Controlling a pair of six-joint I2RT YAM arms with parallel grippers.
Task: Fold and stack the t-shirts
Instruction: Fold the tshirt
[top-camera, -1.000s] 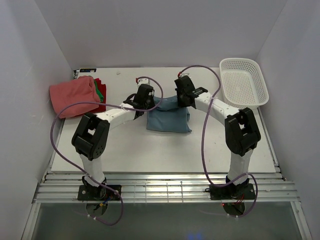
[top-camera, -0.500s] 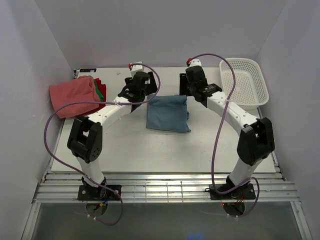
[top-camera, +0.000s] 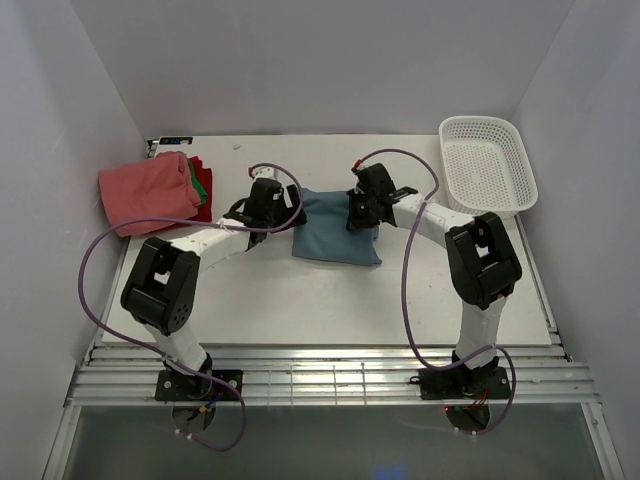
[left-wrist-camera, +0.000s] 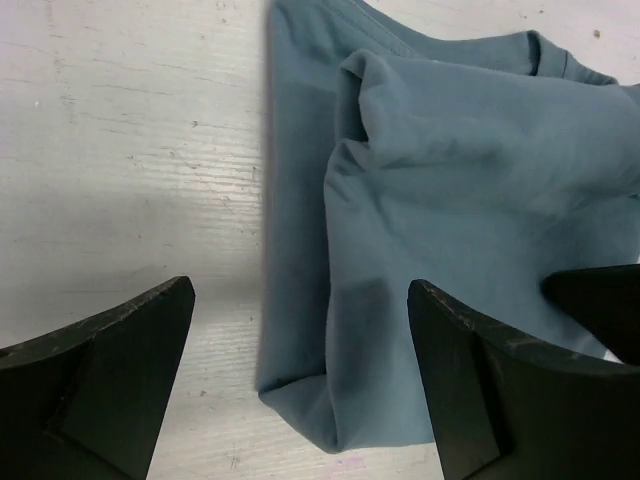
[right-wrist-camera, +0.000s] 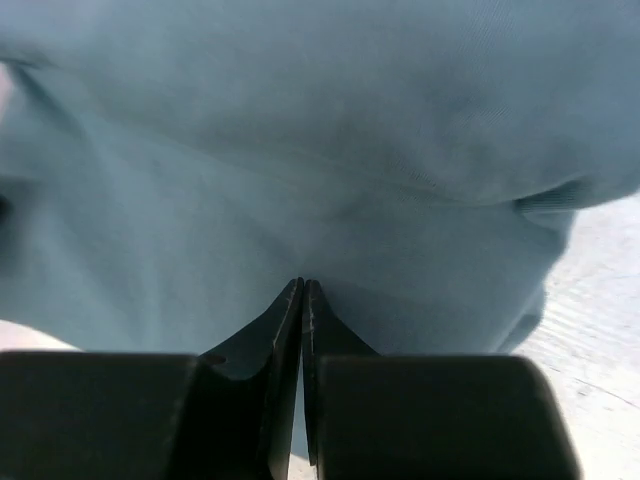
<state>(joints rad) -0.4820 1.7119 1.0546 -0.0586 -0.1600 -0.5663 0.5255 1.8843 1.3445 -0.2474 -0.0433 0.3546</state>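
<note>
Standing wide apart, the left fingers straddle the left edge of the folded teal-blue t-shirt, one over the bare table and the other over the cloth. The right fingers are pressed together with their tips a little above the same shirt's right part; no cloth shows between them. The shirt lies as a rough rectangle at the middle of the table, between the two arms. At the far left sits a folded salmon-pink t-shirt, with a green t-shirt and a red t-shirt showing at its right edge. A white mesh basket stands at the far right corner.
</note>
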